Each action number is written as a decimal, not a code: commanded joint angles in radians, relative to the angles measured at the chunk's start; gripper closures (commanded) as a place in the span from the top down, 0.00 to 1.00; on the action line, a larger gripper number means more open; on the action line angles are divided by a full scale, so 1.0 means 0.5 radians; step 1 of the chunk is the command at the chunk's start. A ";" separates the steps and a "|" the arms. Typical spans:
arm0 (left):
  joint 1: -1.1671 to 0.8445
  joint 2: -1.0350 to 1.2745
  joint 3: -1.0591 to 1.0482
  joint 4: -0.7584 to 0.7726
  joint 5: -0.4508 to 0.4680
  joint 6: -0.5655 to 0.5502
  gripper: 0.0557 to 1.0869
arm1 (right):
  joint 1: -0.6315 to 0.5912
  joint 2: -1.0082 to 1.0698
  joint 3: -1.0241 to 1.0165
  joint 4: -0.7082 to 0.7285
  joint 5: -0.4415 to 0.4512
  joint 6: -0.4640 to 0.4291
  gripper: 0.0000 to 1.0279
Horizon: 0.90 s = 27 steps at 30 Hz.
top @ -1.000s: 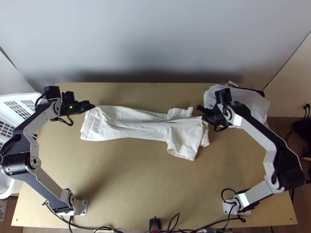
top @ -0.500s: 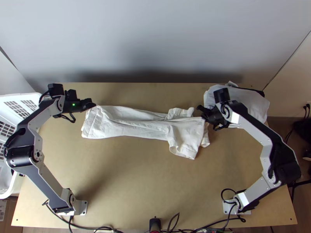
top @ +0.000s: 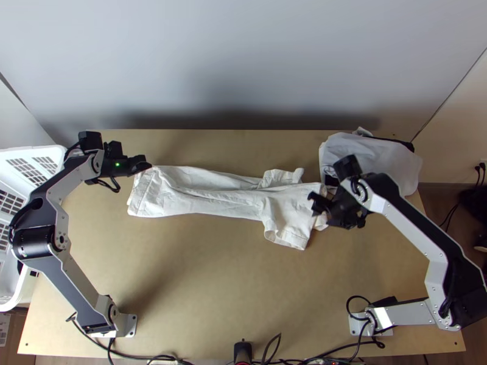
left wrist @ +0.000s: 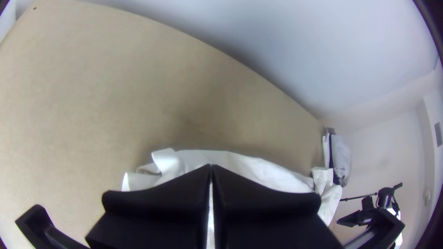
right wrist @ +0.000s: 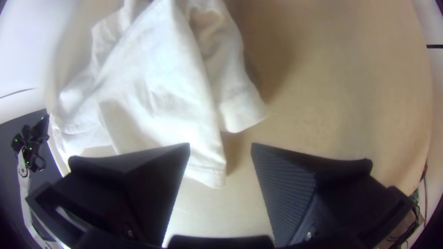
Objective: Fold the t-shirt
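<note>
One t-shirt corner [top: 157,172] (btwn L fingers [top: 139,164])

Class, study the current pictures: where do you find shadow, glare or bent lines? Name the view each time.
Top view: a dark shadow band along the foot of the wall; left wrist view: the far edge of the table bows, and corners darken; right wrist view: the t-shirt glares pale, with soft shadow beside it.

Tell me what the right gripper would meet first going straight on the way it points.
Most likely the t-shirt: the open right gripper points toward its crumpled end on the table, though its height above the cloth is hard to judge.
</note>
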State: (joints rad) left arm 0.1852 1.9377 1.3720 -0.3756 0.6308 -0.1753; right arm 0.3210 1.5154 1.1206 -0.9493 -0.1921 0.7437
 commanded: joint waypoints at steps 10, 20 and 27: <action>0.028 -0.025 0.029 -0.010 -0.001 -0.002 0.04 | 0.116 0.280 -0.173 0.358 -0.067 0.019 0.61; 0.038 -0.053 0.029 -0.010 -0.001 0.001 0.04 | 0.103 0.221 -0.133 0.589 -0.064 0.157 0.03; 0.071 -0.212 0.029 -0.010 0.073 -0.054 0.04 | 0.088 -0.242 0.094 0.438 -0.070 0.126 0.03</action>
State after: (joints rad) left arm 0.2085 1.8923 1.3857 -0.3824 0.6350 -0.1776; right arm 0.3679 1.5471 1.0840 -0.6849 -0.2245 0.8074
